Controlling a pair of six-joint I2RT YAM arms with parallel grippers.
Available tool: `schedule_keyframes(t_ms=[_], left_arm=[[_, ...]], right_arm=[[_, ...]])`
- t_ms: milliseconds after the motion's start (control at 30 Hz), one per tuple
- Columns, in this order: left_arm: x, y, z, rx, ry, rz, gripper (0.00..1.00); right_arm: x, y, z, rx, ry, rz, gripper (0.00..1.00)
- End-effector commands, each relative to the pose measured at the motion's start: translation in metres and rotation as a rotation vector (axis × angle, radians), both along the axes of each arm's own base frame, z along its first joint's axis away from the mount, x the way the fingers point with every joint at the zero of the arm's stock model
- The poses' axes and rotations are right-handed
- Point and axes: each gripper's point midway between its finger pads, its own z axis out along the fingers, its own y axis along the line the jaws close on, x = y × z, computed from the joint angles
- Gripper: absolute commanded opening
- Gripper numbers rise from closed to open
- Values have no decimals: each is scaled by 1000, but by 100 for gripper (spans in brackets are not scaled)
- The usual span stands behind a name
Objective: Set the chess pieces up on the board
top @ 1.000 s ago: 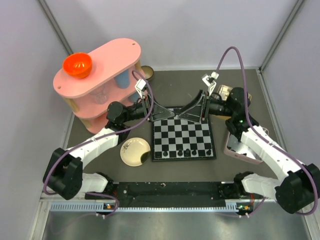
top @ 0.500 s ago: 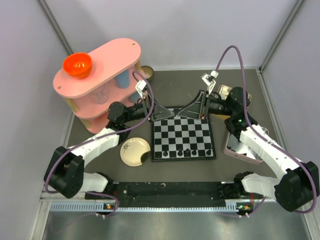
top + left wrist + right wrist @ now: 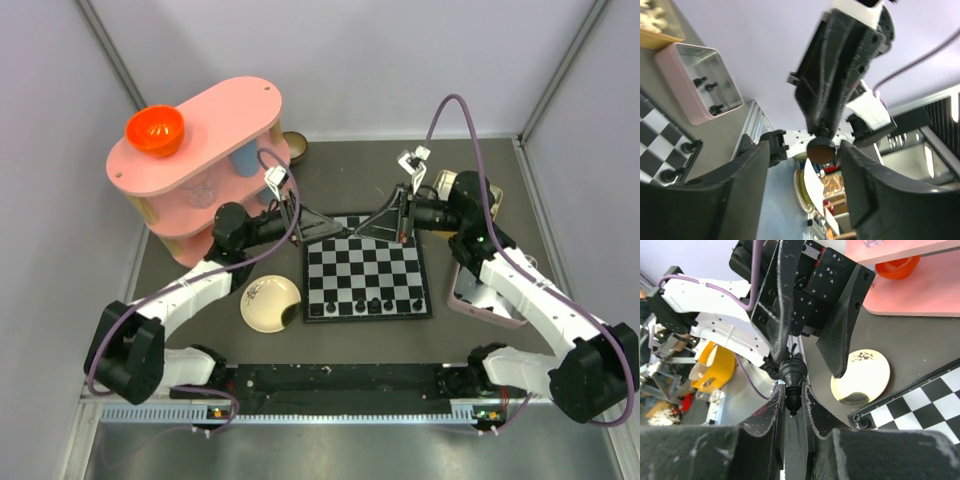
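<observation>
Far left of the top view: a pink shelf (image 3: 200,150) with an orange bowl (image 3: 154,130) on it, not involved.

The left hand (image 3: 335,228) is positioned over the far edge of the board (image 3: 365,265), mid frame. It is released: in its wrist view both fingers (image 3: 740,190) are spread wide, with clear gaps on either side of the piece's round base. A cream plate (image 3: 258,300) sits just left of the board on the surface (image 3: 350,175).

On the board, a few black chessmen (image 3: 372,303) are stood along the near rows. The other squares are bare, so the setup is judged barely begun.

One black chess piece (image 3: 792,372) is held in the air above the board's far edge, between the two hands, roughly horizontal, with its base pointed at the left hand. The right hand (image 3: 793,405) is clenched on the narrow upper part, and the wide base is left sticking out. This is judged a mid-air handover. The likely reason is that a grip by the head leaves the base free, so the piece can be set down upright on a square.

Right of the board is a pink tray (image 3: 485,300). Spare pieces (image 3: 705,85) are seen inside it, so it is judged to be the supply.
</observation>
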Motion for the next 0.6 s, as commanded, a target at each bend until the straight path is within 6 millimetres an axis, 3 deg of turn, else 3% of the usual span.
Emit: schedule_keyframes(t_ms=[0,33,100,133,167,200,233,267,400,433,567], left_arm=[[14,24,-9,101,-86,154,67],[17,27,-26,178,-17,177,69],[20,39,-33,282,-103,248,72],[31,47,-29,331,-124,331,73],[27,57,-47,439,-123,353,74],[28,64,-51,487,-127,383,76],[36,77,-46,526,-144,478,76],[34,86,-59,592,-115,502,78],[38,125,-64,691,-101,694,88],[34,132,-62,690,-112,723,90],[31,163,-71,753,-88,871,94]], right_arm=[[-6,3,8,-60,-145,34,4],[-4,3,4,-83,-201,37,4],[-10,5,-5,-133,-204,62,4],[-11,6,-13,-165,-259,82,4],[-12,7,-13,-183,-288,94,4],[-19,7,-26,-229,-264,123,4],[-17,7,-26,-248,-331,135,4],[-13,8,-33,-279,-351,137,4],[-16,12,-55,-416,-424,199,4],[-26,15,-62,-456,-461,253,5],[-30,20,-98,-635,-519,330,5]])
